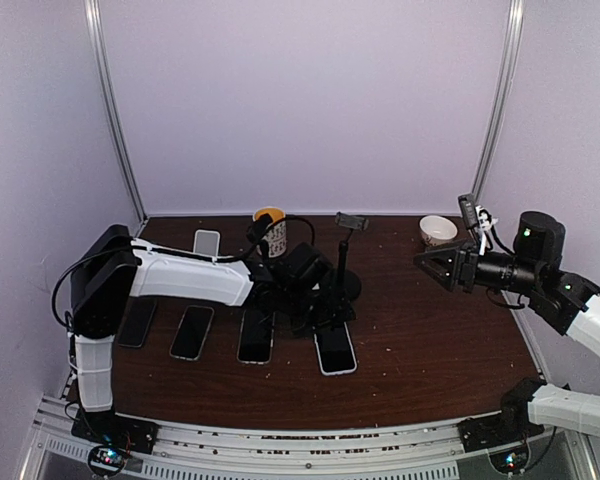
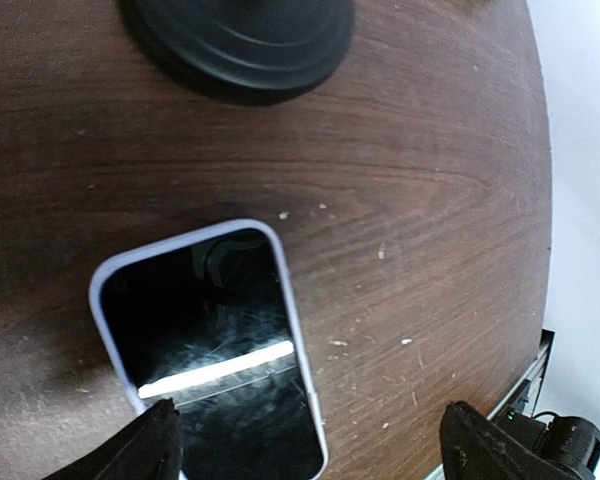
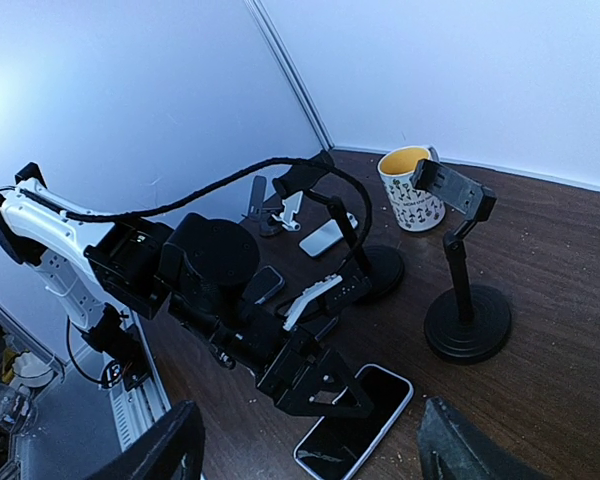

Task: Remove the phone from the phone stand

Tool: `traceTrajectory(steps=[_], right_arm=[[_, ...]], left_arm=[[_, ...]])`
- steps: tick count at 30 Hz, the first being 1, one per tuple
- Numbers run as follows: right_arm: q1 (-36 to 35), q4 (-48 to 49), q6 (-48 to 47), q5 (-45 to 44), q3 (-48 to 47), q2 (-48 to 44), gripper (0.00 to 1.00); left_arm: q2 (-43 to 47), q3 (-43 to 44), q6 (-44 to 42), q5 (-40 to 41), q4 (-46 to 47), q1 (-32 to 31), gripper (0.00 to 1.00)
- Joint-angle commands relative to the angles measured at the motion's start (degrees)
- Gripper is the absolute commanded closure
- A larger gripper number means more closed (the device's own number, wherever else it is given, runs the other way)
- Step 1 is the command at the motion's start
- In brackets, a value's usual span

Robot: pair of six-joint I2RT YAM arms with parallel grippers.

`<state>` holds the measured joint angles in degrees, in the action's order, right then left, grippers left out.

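Observation:
The phone (image 2: 210,340), dark-screened in a pale lavender case, lies flat on the brown table (image 2: 430,200), also visible from above (image 1: 336,352) and from the right (image 3: 355,425). My left gripper (image 2: 315,455) hovers just over its near end, open, one fingertip above the phone's edge and the other above bare wood; it holds nothing. From overhead the left gripper (image 1: 328,322) sits between the phone and the stand's base. The black phone stand (image 1: 345,255) stands upright with its clamp (image 3: 450,188) empty. My right gripper (image 1: 445,265) hangs open in the air at the right, far from both.
Three more dark phones (image 1: 192,332) lie in a row left of the released one, and a white one (image 1: 207,243) lies at the back. A yellow-rimmed mug (image 1: 271,232) and a gooseneck holder's base (image 3: 380,270) stand behind the left arm. A white bowl (image 1: 438,230) sits back right.

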<state>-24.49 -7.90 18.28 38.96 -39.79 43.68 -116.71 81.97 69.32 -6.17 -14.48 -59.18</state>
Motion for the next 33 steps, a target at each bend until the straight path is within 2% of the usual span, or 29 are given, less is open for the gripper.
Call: traceTrajectory(steps=[1,5,8,13,20,27,33], right_arm=[[0.5,1.59,0.51,0.33,0.1,-0.43,0.25],[0.75,1.51,0.95,-0.01,-0.03,-0.55,0.23],[0.98,1.68,1.43,-0.25,-0.12,-0.68,0.18],[1.5,0.95,1.84,-1.02,-1.09,-0.88,0.0],[2.61,-2.52,3.3,-7.49,-3.46,-0.23,0.0],[3.63,-6.09,5.13,-18.78,-5.01,2.03,0.0],[4.16,-4.7,5.9,-26.82,-1.74,2.14,0.0]], left_arm=[[0.06,1.96,-3.29,1.12,-0.02,-0.85,0.07],[3.66,2.84,-8.5,8.18,-3.55,-1.99,0.04],[7.23,2.86,-12.25,13.09,-5.62,-2.82,0.02],[12.45,1.55,-19.09,19.83,-7.54,-3.39,0.02],[21.61,0.43,-31.97,30.8,-12.04,-2.77,0.02],[35.24,-8.89,-37.52,28.93,-9.36,7.16,0.02],[45.71,-17.75,-41.86,26.5,-6.83,15.78,0.02]])
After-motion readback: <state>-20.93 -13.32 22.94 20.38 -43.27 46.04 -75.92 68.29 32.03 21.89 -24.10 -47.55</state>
